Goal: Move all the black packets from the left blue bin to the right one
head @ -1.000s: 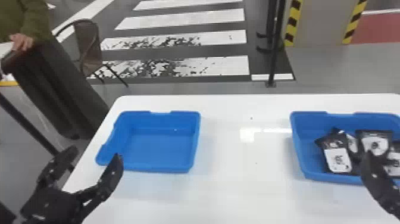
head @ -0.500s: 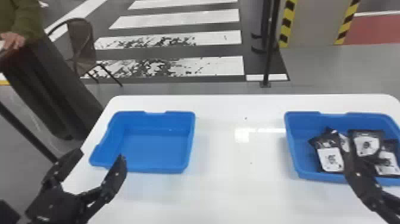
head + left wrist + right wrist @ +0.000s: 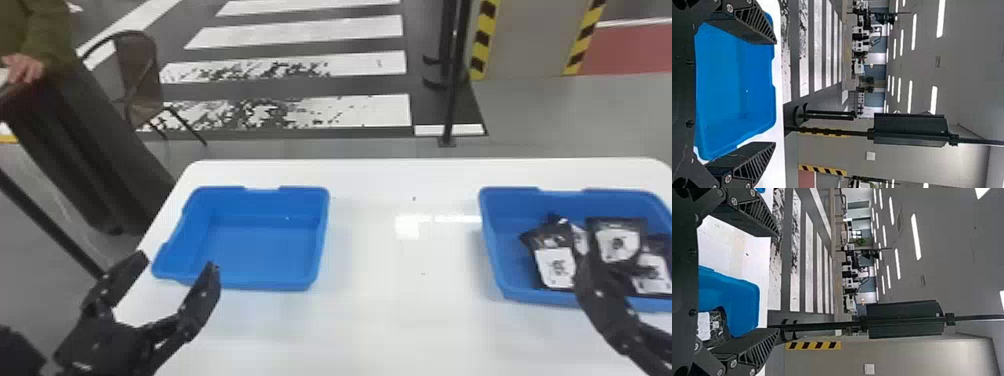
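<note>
Both grippers shifted slightly inward over the last second. Left gripper [image 3: 775,93] is now nearer left bin [image 3: 322,240]; right gripper [image 3: 778,282] has been brought further over right bin [image 3: 490,240]. No contact with packets [image 3: 554,269]. Both jaws spread wide, nothing held. Packet pile unchanged, lying overlapped in right bin. No transfer made in that second; none judged needed, as nothing is left to be picked from left bin. Task judged done; arms should be backed off without packets being snagged.
</note>
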